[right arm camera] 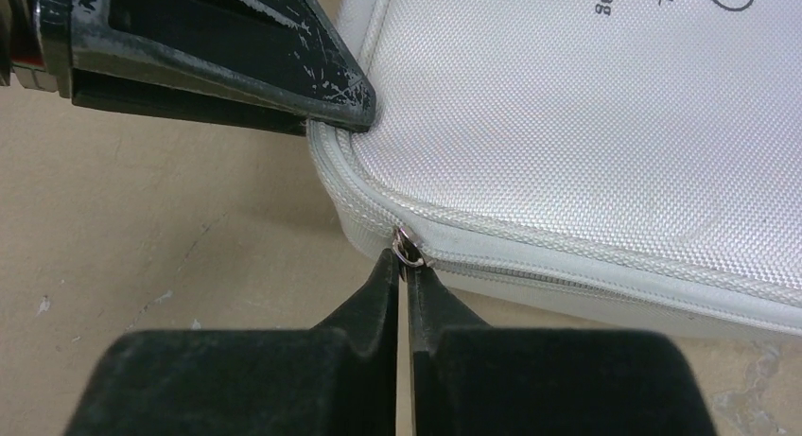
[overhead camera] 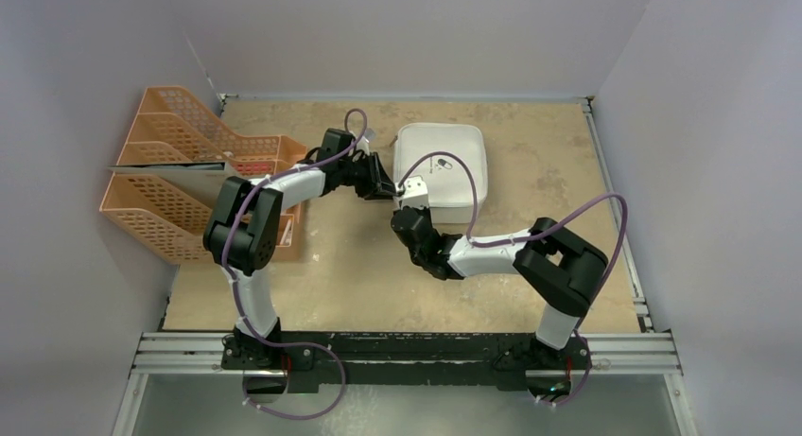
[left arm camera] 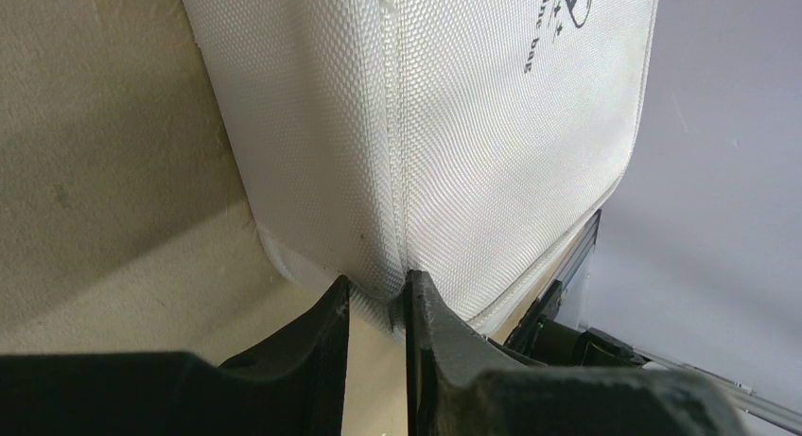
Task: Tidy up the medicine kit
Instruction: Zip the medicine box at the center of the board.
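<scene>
The medicine kit (overhead camera: 452, 160), a pale grey-white soft case, lies lid up and zipped at the back middle of the table. My left gripper (overhead camera: 385, 184) is at the kit's left side, its jaws pinched on the side wall of the kit (left arm camera: 492, 124) near the front-left corner (left arm camera: 378, 299). My right gripper (overhead camera: 412, 192) is at the same corner from the front. In the right wrist view its jaws (right arm camera: 405, 264) are shut on the small metal zipper pull (right arm camera: 409, 248), at the corner end of the zip (right arm camera: 605, 285).
Orange mesh file trays (overhead camera: 175, 166) stand at the left of the table with papers in them. The left gripper's black finger (right arm camera: 236, 62) lies against the kit's corner just above my right jaws. Walls enclose the table on three sides.
</scene>
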